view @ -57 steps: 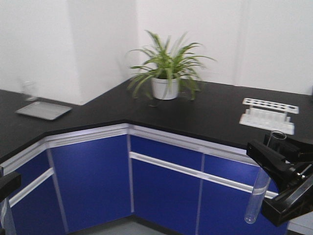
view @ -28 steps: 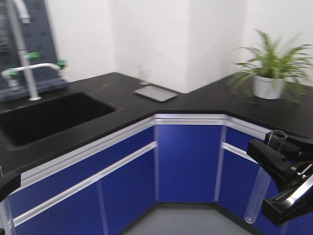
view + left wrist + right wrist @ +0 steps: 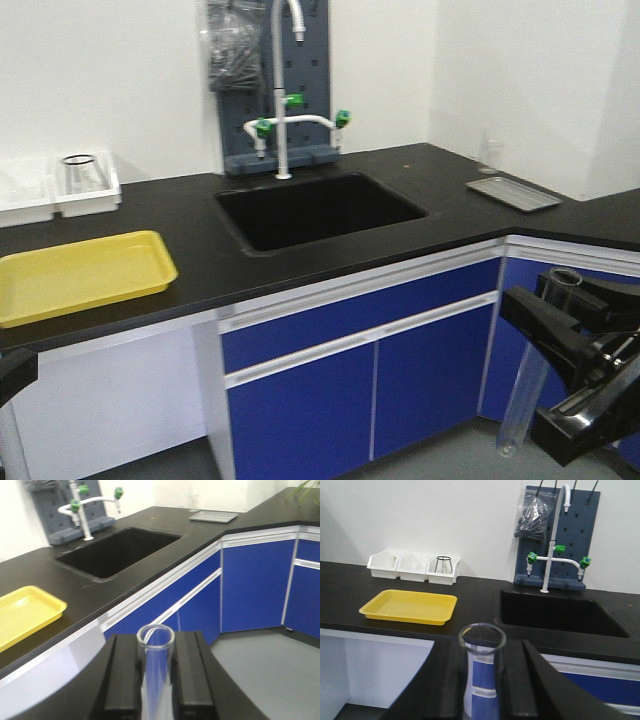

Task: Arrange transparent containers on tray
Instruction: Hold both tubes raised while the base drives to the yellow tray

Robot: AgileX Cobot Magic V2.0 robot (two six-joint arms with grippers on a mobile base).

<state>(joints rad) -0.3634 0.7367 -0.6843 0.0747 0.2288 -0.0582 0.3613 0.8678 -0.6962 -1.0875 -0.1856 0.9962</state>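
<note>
**Left fingers** (image 3: 122,675): closed on a clear test tube (image 3: 156,690), held upright with its rimmed mouth above the grip.

**Right fingers** (image 3: 514,680): clamped the same way on a second test tube (image 3: 481,695), seemingly the wider one. In the front view it hangs below the grip, rounded end down, over the floor.

**Change:** within the last second the front view has swung from the plant corner, past the grey metal tray (image 3: 513,193), to the sink (image 3: 320,208). The yellow tray (image 3: 80,275) has come into sight at the left of the tabletop (image 3: 200,215).

**Stage (judged):** carrying; both tubes in transit, neither set down yet.

**Tray:** nothing in it. It lies near the tabletop's front edge, with white bins (image 3: 50,190) behind and the sink well to its right.

**Clearance:** open floor before the blue cabinets (image 3: 350,380). The hanging tube ends are already higher than the tabletop's lip.
</note>
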